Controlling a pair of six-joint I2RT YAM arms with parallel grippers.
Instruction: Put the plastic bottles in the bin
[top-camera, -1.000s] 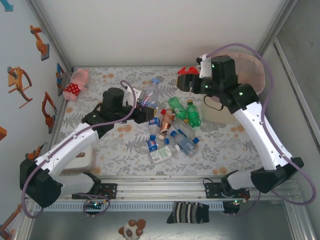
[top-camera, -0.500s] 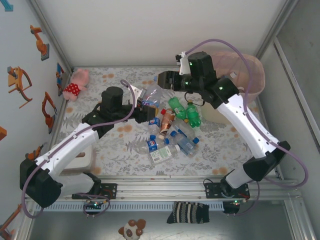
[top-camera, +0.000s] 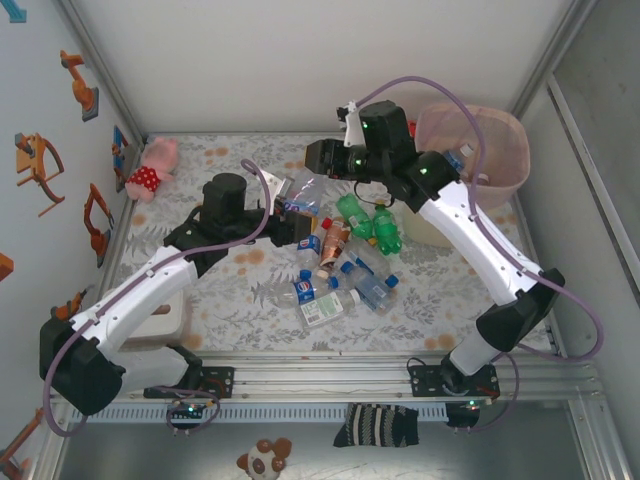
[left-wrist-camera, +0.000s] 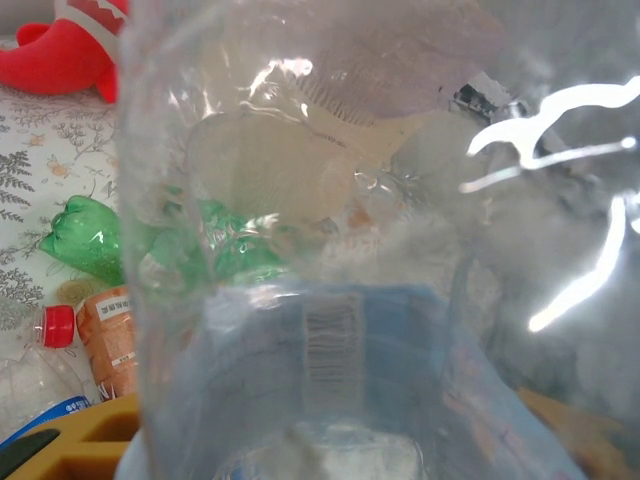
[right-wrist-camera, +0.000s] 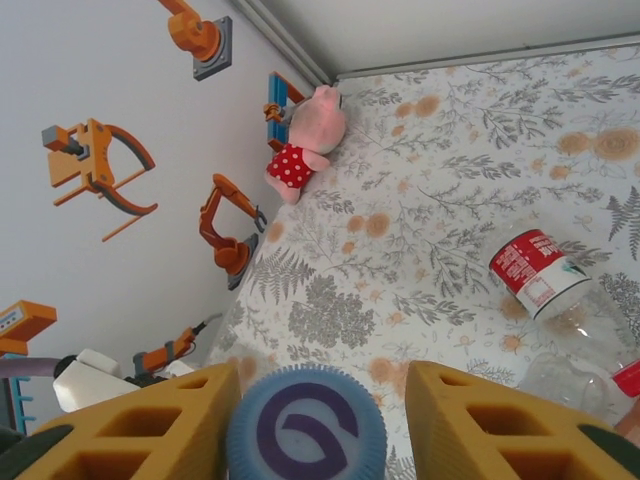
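- A clear bottle (top-camera: 300, 187) with a blue label leans above the flowered table (top-camera: 200, 290), clamped in the partly closed jaws of the left gripper (top-camera: 290, 210); in the left wrist view its wall blocks most of the frame.
- The right gripper (right-wrist-camera: 322, 385) straddles a blue cap (right-wrist-camera: 305, 425). One yellow finger sits against the cap and a sliver of gap shows at the other, so a firm grip cannot be told.
- The other bottles (top-camera: 345, 270) lie heaped mid-table just right of the left gripper, two green ones (top-camera: 368, 220) at the far edge of the heap.
- The pink-lined bin (top-camera: 518, 140) stands at the far right corner, well apart from the held bottle.
- A pink plush toy (top-camera: 155, 165) rests against the far left wall.
- Against a second ago, the right arm has swung left from the bin to the held bottle and its jaws have narrowed; the bin's mouth is now uncovered. The left arm and the heap stay put.
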